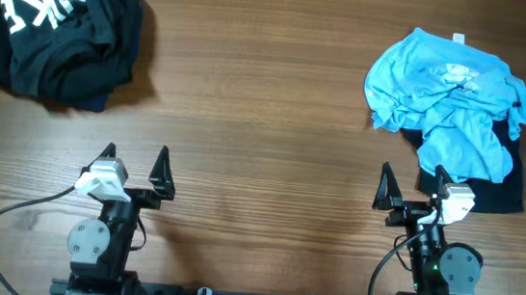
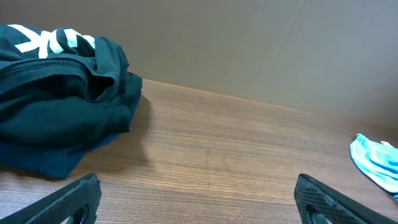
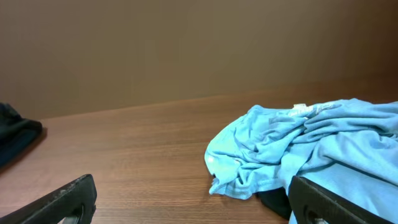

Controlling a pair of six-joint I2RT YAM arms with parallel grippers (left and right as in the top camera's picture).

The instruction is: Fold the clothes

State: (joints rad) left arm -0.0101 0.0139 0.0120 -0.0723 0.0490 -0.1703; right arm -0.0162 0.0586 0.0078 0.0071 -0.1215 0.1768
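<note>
Overhead, both arms sit at the near edge of the brown wooden table (image 1: pixel 266 119). The left gripper (image 1: pixel 134 161) and right gripper (image 1: pixel 413 181) each hold their jaws spread wide, with nothing between them. A crumpled light blue soft fabric T-shirt (image 1: pixel 447 93) lies far right, partly on top of a flat black fabric garment (image 1: pixel 496 194). A heap of black T-shirts with big white block letters (image 1: pixel 56 36) sits far left. Nothing looks folded yet. A sensible start is probably the blue shirt: pinch only its top layer at an edge or collar, so the black garment beneath stays put. Then drag it to the table's middle and spread it flat before creasing.
</note>
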